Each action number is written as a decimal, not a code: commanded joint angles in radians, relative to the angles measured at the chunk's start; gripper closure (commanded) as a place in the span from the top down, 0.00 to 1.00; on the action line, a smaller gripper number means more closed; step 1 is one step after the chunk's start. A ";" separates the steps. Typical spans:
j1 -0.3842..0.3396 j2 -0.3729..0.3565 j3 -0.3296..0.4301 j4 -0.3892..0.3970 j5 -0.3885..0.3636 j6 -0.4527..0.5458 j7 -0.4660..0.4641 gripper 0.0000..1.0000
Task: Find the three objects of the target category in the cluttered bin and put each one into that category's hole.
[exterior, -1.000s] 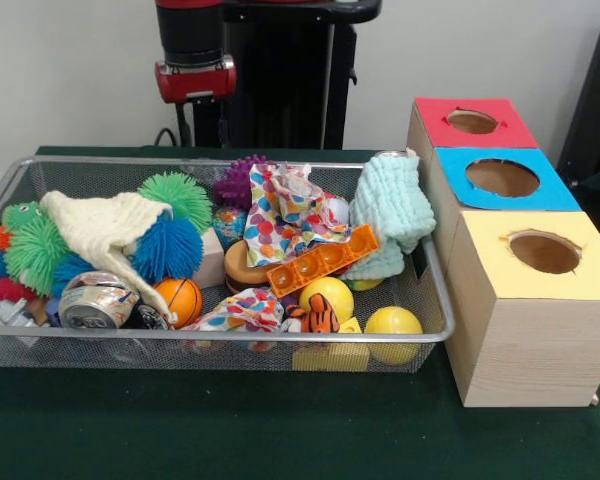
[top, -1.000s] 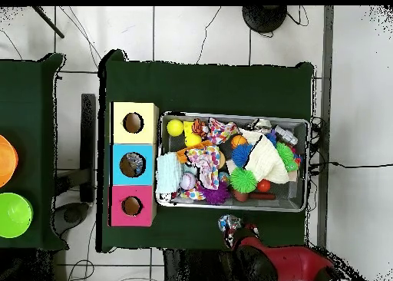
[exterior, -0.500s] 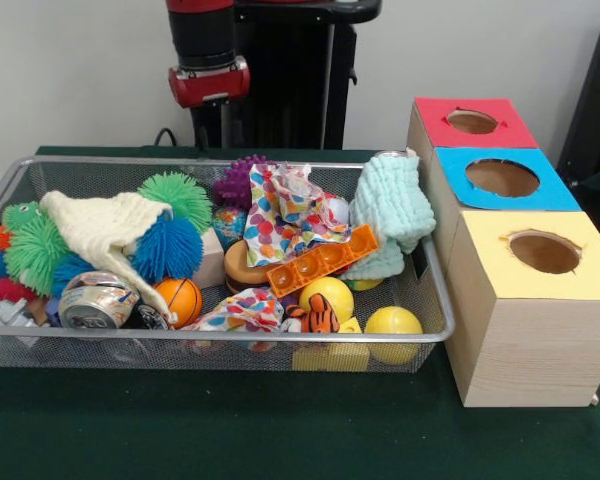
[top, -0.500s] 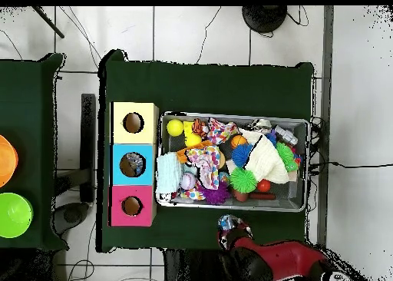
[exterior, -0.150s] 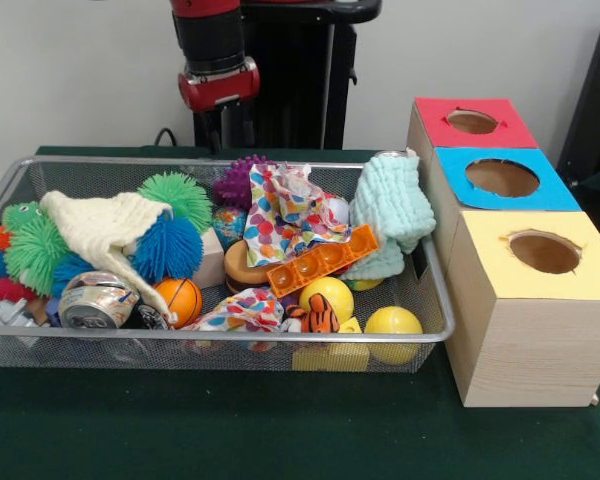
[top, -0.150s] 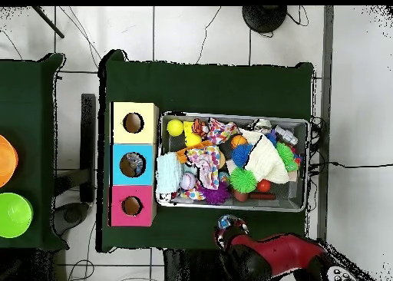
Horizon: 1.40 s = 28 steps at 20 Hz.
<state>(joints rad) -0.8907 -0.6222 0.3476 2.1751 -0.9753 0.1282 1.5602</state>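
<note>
The pincer (exterior, -0.150s: 220, 135) hangs behind the silver wire-mesh bin (exterior, -0.150s: 40, 175), outside its far rim; it is wide open. The purple spiky rubber ball (exterior, -0.150s: 236, 181) lies just below it, inside the bin.

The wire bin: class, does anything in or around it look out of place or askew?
Mostly a jumble, as expected. One oddity: the mint cloth is slumped over the wire bin's rim beside the blue box, partly hanging outside. The orange tray lies tilted on other toys.
</note>
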 commanded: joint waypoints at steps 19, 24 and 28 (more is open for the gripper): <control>-0.197 0.017 0.327 -0.080 -0.139 0.269 -0.429 1.00; -0.246 0.047 0.363 -0.102 -0.156 0.304 -0.484 1.00; -0.262 0.061 0.368 -0.109 -0.178 0.311 -0.493 1.00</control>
<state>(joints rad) -1.1230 -0.6135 0.6069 2.1754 -1.0548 0.3309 1.4463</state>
